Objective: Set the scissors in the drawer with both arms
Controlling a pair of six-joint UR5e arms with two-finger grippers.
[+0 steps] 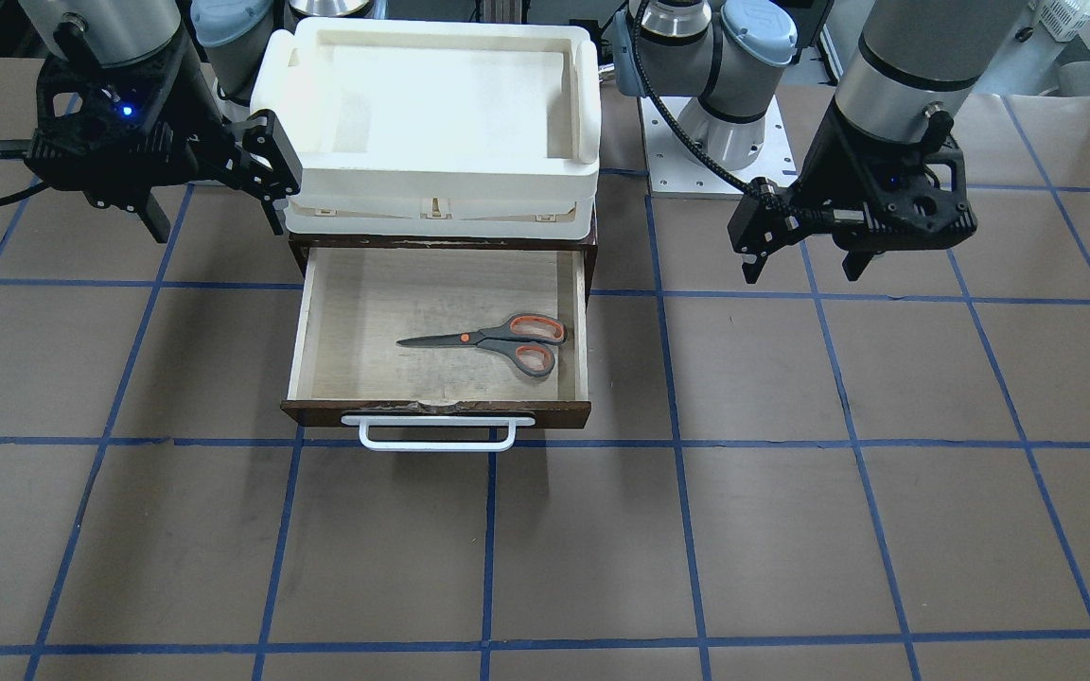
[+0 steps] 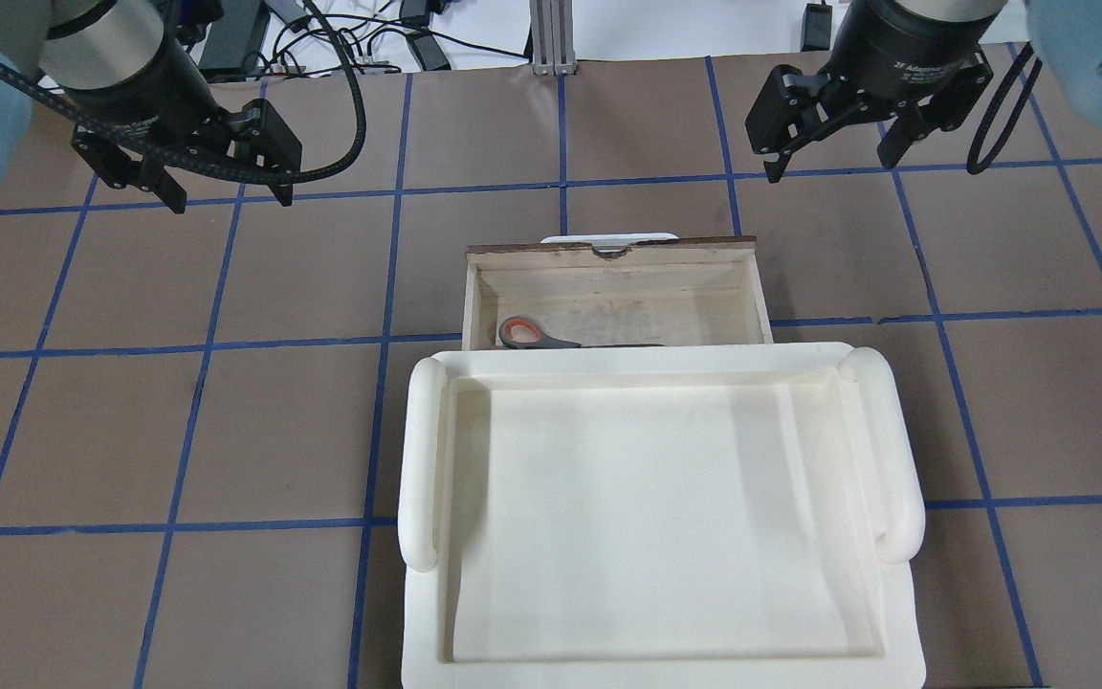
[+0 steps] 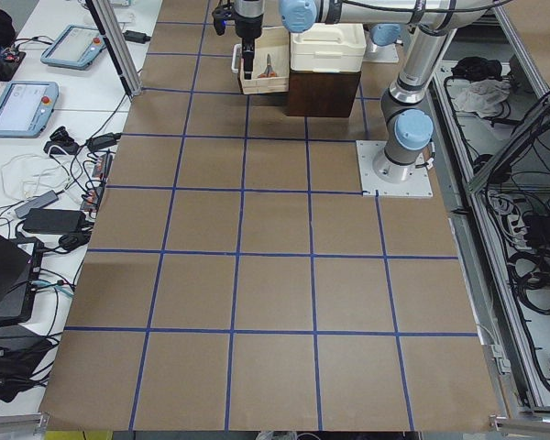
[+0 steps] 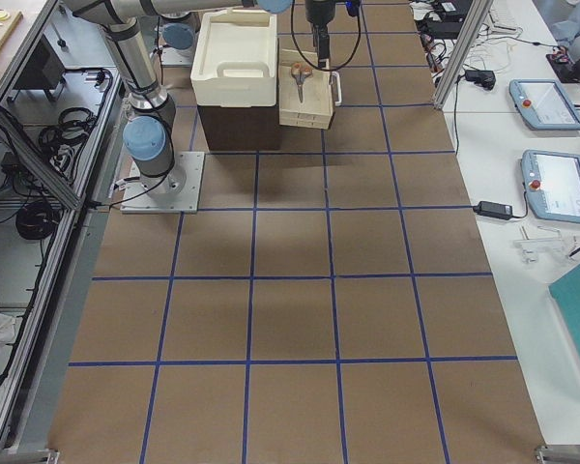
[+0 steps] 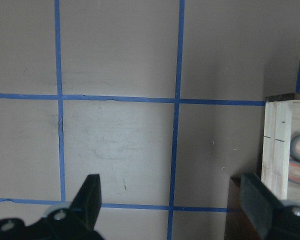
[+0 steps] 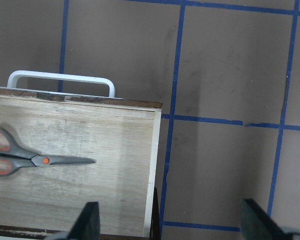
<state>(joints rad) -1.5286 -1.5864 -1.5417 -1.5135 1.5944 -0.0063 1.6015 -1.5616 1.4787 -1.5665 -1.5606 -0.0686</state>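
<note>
Jaws on the left gripper (image 1: 802,265) and right gripper (image 1: 219,222) stand wide apart, holding nothing. Each hangs to its own side of the pulled-out drawer (image 1: 436,412), probably clear because the scissors (image 1: 493,340) lie flat inside; pushing it closed may remain.

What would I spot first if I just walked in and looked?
The orange-handled scissors lying flat inside the open drawer. A big cream tray sits above it, and the left gripper and right gripper hang open on either side, empty.
</note>
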